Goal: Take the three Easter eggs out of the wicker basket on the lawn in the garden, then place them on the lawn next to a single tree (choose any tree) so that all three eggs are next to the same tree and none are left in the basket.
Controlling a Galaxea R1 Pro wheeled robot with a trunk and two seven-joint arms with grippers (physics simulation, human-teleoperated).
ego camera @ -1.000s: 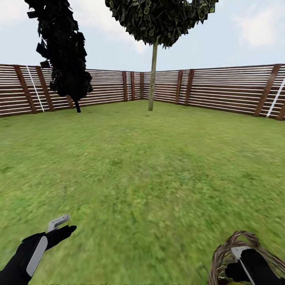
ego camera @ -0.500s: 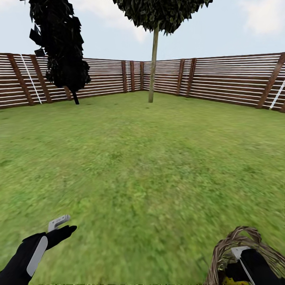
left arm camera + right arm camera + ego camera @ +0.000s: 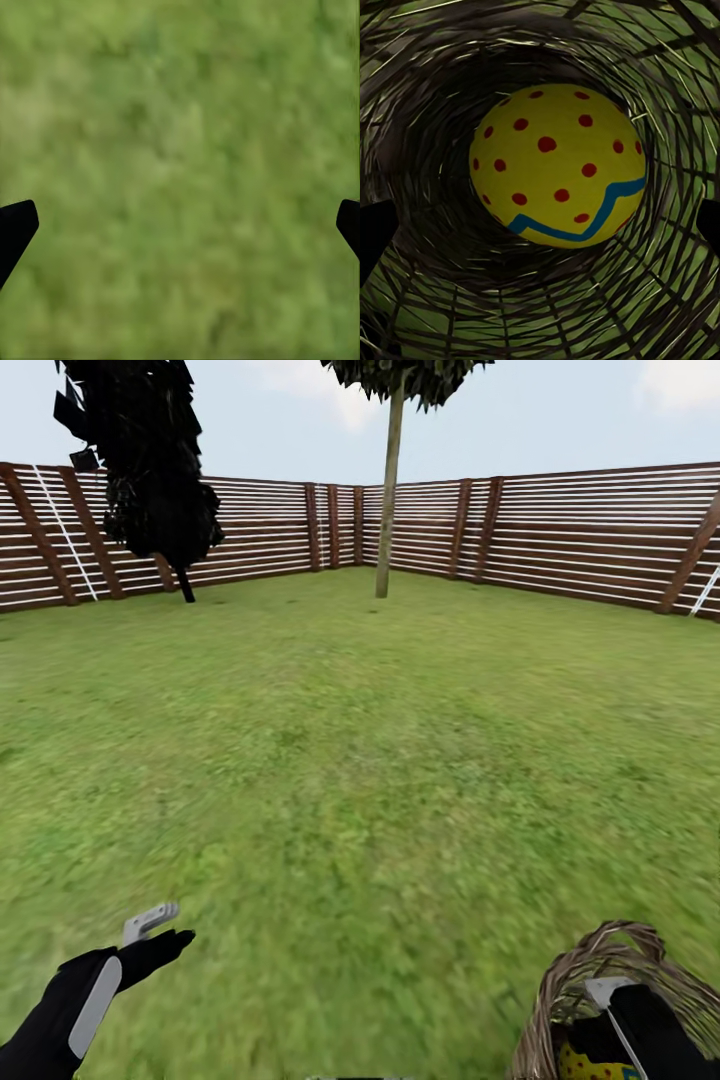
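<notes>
Right gripper (image 3: 612, 1028) hangs over the basket (image 3: 570, 990), which sits on the lawn (image 3: 360, 760) at my lower right. In the right wrist view the fingertips (image 3: 375, 229) sit wide apart at the frame edges, spread, holding nothing. Between them, down in the basket's bottom, lies one egg (image 3: 556, 165): yellow, red dots, blue zigzag band. I can make out only this one; whether others lie under or beside it I cannot tell.

Handling, my guess: the egg is small, light, hard-shelled and smooth, so likely to squirt out of a pinch taken off-centre. I'd close across its widest girth, pads on opposite sides, with modest force. The basket walls taper inward, so finger room around the egg looks tight. The wicker is light and may tip or drag if a finger catches it.

Left gripper (image 3: 160, 928) is held low over bare grass, fingers spread in its wrist view, empty.

Ground: flat grass, soft-looking; an egg may roll a little when set down. Slatted fence (image 3: 560, 530) all round. A thin-trunked tree (image 3: 388, 490) stands far ahead by the fence, a dark conifer (image 3: 150, 470) far left. Both are well apart from the basket.
</notes>
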